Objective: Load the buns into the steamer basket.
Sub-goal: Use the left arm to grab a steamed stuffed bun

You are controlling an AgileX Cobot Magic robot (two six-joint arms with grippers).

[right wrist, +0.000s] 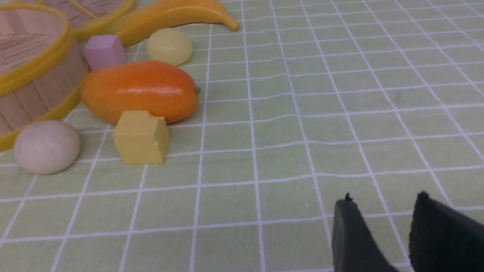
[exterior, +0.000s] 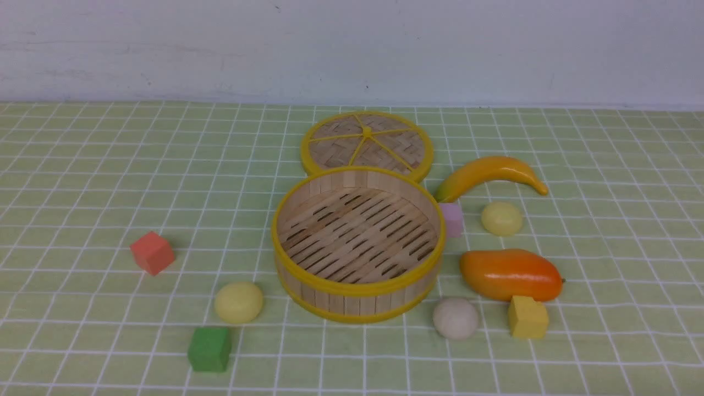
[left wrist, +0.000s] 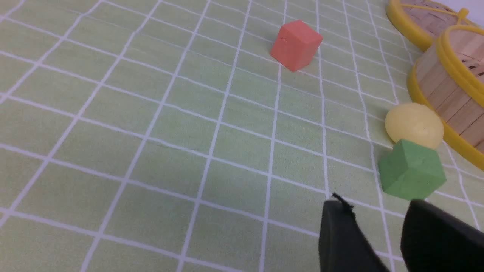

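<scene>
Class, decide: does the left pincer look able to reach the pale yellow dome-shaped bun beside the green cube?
Probably yes, from above. Straight ahead, the green cube sits between the open left pincer and the pale yellow dome-shaped bun, blocking a level approach.

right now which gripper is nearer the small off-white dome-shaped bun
Right. The right gripper sits on the same side of the round bamboo steamer basket as the off-white bun; the left gripper is across it, by the green cube.
</scene>
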